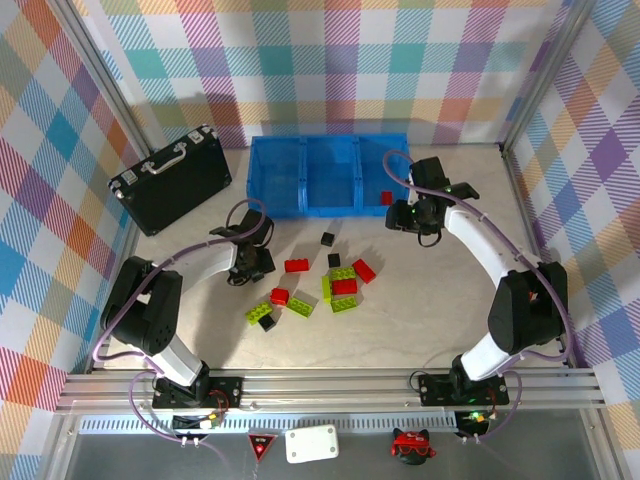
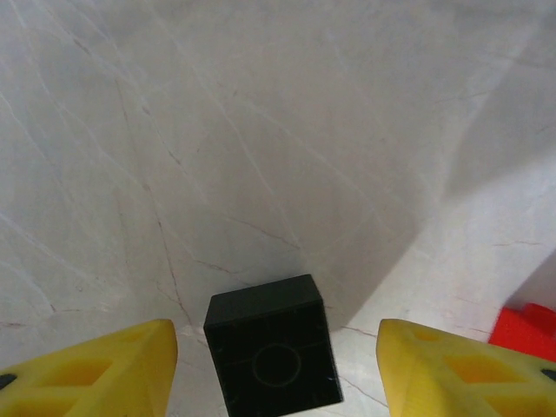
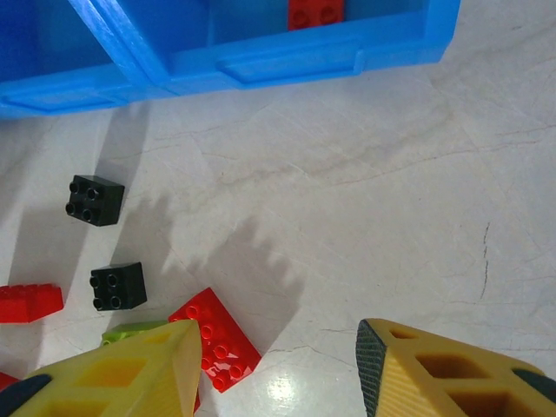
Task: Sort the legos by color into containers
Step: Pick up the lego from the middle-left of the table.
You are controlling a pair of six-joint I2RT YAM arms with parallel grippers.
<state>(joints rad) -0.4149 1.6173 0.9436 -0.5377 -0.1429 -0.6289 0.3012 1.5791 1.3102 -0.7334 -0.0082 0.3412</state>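
Checking for writing first: the white tag and the red triangle sticker on the front rail are way too small to read. The black hard case at the back left lies flat, long side running diagonally, handle on its far edge.

The left gripper is down at the table with its yellow fingers either side of a black cube. There's a visible gap on both sides, so the jaws are open and not squeezing it. The cube sits slightly turned to the fingers, with a round ring on the face toward the camera. A red piece peeks in at the right edge.

The right gripper hovers just in front of the blue tray, jaws apart with nothing between them. The tray's long axis runs left to right across the table, three compartments in a row. One red brick is already in the right-hand compartment, by its front wall.

The rest of the legos lie loose in front of the tray, between the arms. Two studded black cubes sit studs-up, and a flat red brick is also studs-up, its long axis diagonal. From the top camera, a lime brick angles from lower left to upper right, and another red one lies left to right.
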